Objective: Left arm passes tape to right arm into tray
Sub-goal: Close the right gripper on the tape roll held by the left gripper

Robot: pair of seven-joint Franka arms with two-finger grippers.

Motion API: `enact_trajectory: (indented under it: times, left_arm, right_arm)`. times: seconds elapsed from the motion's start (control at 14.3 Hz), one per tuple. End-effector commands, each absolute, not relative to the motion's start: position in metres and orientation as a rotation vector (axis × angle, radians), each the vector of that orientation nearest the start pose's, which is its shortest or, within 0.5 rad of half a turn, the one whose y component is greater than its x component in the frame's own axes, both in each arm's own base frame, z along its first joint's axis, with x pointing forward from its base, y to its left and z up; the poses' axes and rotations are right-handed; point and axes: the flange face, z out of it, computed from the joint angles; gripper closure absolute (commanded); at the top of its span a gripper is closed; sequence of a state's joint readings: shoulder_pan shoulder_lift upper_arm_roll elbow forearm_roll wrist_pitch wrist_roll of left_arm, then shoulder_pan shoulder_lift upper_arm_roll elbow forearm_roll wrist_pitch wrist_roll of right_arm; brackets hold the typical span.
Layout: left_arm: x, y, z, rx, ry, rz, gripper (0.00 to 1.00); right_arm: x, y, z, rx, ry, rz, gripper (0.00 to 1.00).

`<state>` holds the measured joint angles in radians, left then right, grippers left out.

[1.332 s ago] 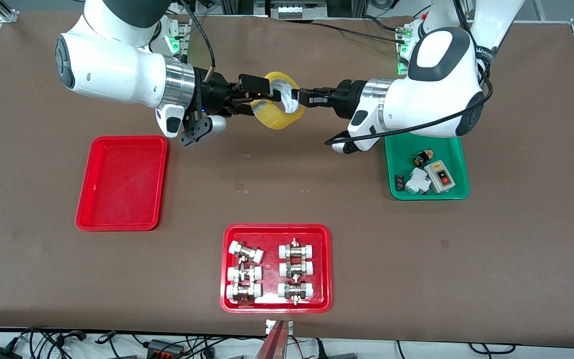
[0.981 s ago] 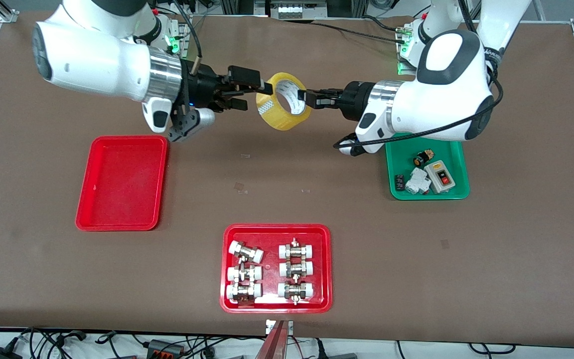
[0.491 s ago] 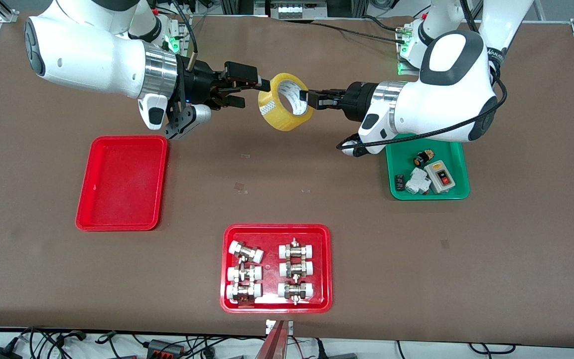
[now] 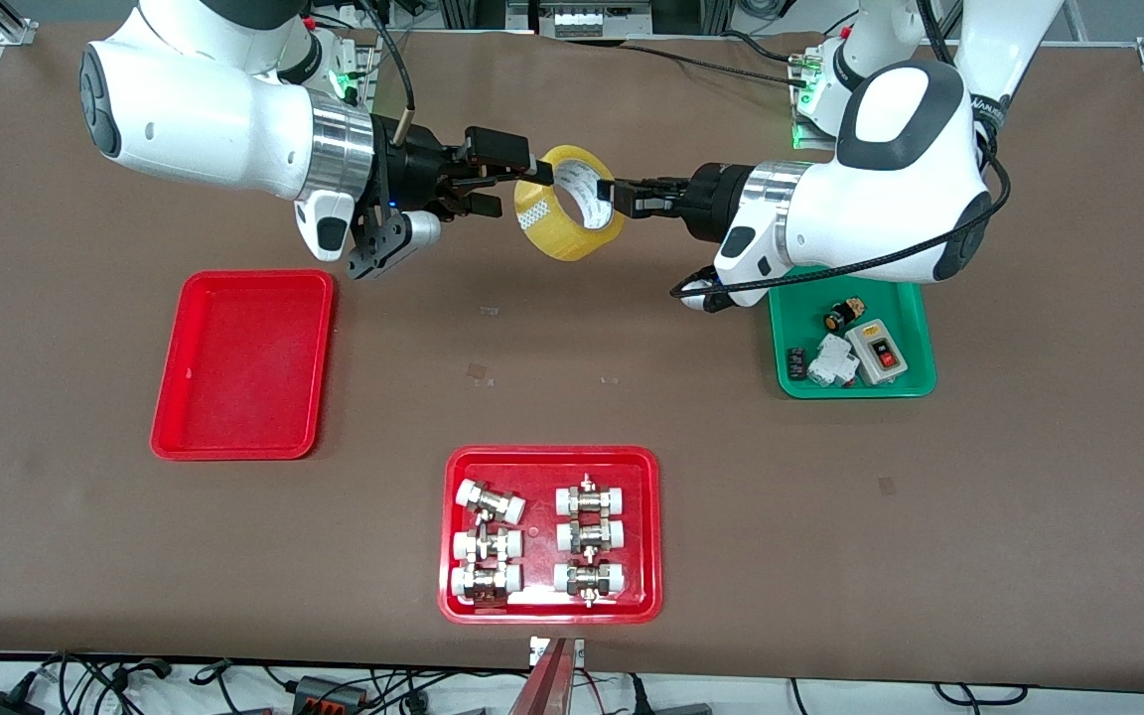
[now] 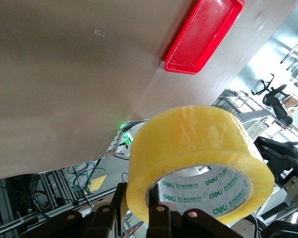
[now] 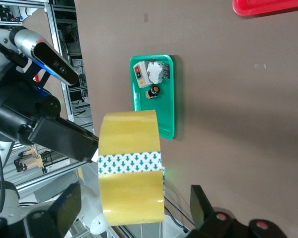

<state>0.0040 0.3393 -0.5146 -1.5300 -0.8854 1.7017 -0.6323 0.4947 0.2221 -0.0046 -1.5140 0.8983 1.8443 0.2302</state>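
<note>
Right now I see my left gripper (image 4: 616, 200) clamped on the rim of the tape (image 4: 569, 202), holding it in the air above the bare table (image 4: 572, 397). My right gripper (image 4: 507, 179) sits spread wide just beside the roll, gripping nothing, well clear of the tray (image 4: 242, 364).

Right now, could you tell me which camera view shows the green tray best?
The front view: most of the green tray shows beside the left arm, with its small electrical parts. The right wrist view shows it smaller, partly behind the tape. The left wrist view does not show it.
</note>
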Motion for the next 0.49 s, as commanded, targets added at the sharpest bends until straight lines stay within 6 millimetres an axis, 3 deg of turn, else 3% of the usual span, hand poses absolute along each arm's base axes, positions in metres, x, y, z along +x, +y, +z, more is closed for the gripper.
enact_trajectory:
  times: [0.0, 0.28, 0.42]
  left_arm:
    - [0.5505, -0.3398, 0.5305, 2.171, 0.325, -0.799, 1.0]
    - [0.5502, -0.3398, 0.5314, 2.172, 0.324, -0.797, 1.0]
    - [0.5505, -0.3398, 0.5305, 2.171, 0.325, -0.799, 1.0]
  right_arm:
    - [0.542, 0.3648, 0.5698, -2.285, -0.047, 0.257, 0.03]
    - [0.5434, 0.3669, 0.5645, -2.279, -0.041, 0.269, 0.04]
    - [0.5429, 0.3677, 0.5645, -2.279, -0.043, 0.27, 0.15]
